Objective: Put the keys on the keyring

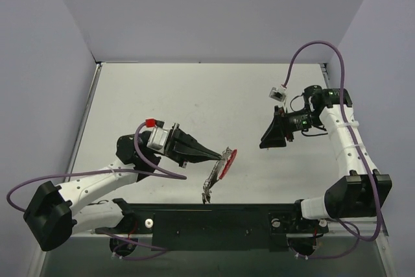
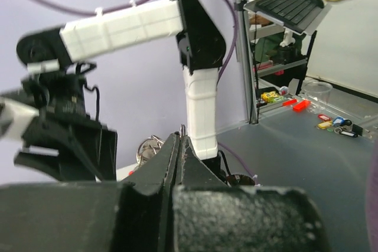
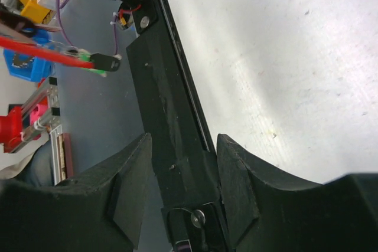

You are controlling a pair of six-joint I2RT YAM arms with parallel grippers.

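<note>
**Fingers: left clamped on keyring, right open and empty**

Left fingers (image 1: pixel 211 154) are pinched tight at the tips on the top of the keyring (image 1: pixel 216 174). That puts it near the middle of the surface (image 1: pixel 194 95), a bit toward the near side. The keyring hangs tilted from the tips. Its chain (image 1: pixel 207 194) trails toward the near left and ends just far of the black rail (image 1: pixel 214 215); can't tell if it touches the surface.

Red key (image 1: pixel 227 164) sits against the right side of the ring. Can't tell whether it is threaded on.

Left wrist view: jaws flush together, with a thin metal sliver poking out above the tips.

Right fingers (image 1: pixel 275 134) are well to the right of the keyring and apart from it. They are spread with nothing between them. The right wrist view shows only rail and surface through the gap.
</note>
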